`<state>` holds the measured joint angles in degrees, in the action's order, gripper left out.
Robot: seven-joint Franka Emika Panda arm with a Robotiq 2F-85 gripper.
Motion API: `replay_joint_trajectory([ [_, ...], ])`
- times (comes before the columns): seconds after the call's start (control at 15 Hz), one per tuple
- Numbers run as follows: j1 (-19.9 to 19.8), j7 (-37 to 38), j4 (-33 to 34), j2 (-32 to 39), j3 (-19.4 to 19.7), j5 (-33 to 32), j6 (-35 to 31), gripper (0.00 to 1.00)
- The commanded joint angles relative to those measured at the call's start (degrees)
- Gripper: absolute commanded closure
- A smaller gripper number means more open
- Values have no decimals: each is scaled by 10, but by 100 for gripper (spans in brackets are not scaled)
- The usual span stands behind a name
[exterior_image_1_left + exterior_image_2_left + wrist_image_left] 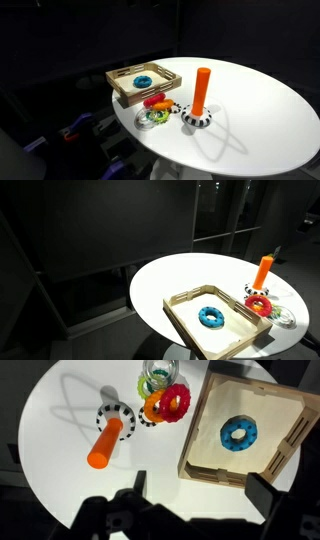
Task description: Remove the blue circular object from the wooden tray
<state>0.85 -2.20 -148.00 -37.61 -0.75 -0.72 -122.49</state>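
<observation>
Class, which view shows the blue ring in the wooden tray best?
The wrist view: it looks straight down on the small blue circular ring, hole plain, in the light wooden tray. Both exterior views show the ring smaller and slanted.

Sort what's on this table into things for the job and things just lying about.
For the job: blue ring, wooden tray, end effector.
Lying about: orange peg on its striped base, red ring, green ring.
</observation>
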Motion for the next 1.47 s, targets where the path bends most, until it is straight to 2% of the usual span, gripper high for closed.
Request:
replay_joint_trajectory([
  [0.0,2,1,1,0,1,-1,2,0],
  [0.4,2,1,1,0,1,-1,2,0],
  [0.8,5,4,37,40,1,7,-1,0],
  [1.13,33,-10,84,105,2,43,10,0],
  [1.4,48,-2,124,177,-15,47,15,0],
])
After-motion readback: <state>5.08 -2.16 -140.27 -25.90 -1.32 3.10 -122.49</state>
